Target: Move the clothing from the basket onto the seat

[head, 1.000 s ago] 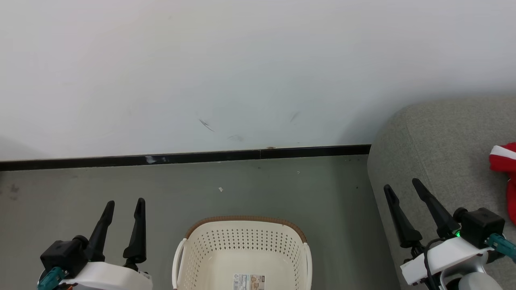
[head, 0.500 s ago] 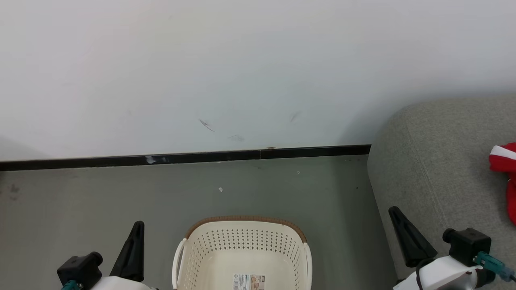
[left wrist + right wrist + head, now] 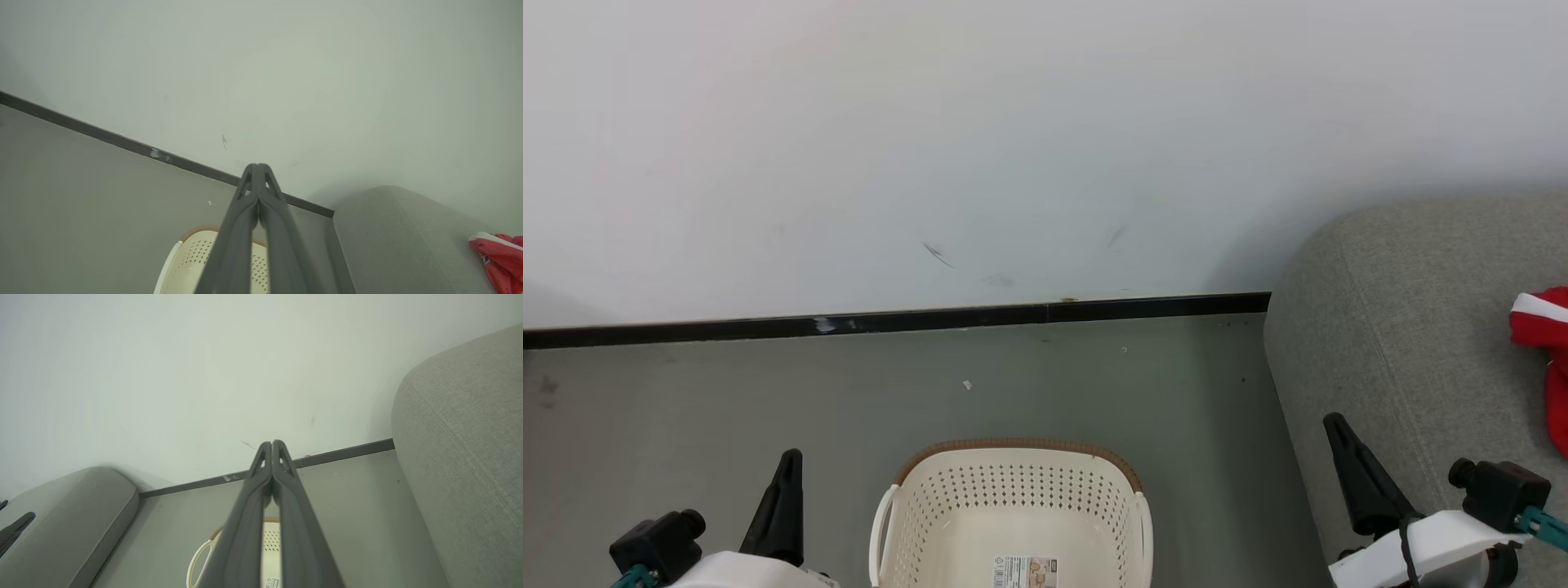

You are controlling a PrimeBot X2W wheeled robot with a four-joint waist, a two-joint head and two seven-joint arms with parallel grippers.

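The cream basket (image 3: 1013, 514) stands on the floor at the bottom centre; the part of its inside that shows holds just a label sticker (image 3: 1027, 570). Red clothing with a white stripe (image 3: 1539, 327) lies on the grey seat (image 3: 1405, 327) at the far right edge. My left gripper (image 3: 790, 457) is shut and holds nothing, low and left of the basket. My right gripper (image 3: 1334, 420) is also shut with nothing in it, over the seat's front edge. In the left wrist view the shut fingers (image 3: 257, 169) point at the wall, with the clothing (image 3: 498, 257) at the lower right.
A white wall with a black skirting board (image 3: 890, 318) runs behind the grey floor (image 3: 1013, 384). The right wrist view has a second grey upholstered piece (image 3: 69, 514) at its left, beyond the basket (image 3: 200, 555).
Both grippers have gone from open to shut and dropped lower in the head view. The basket and the clothing on the seat lie as before.
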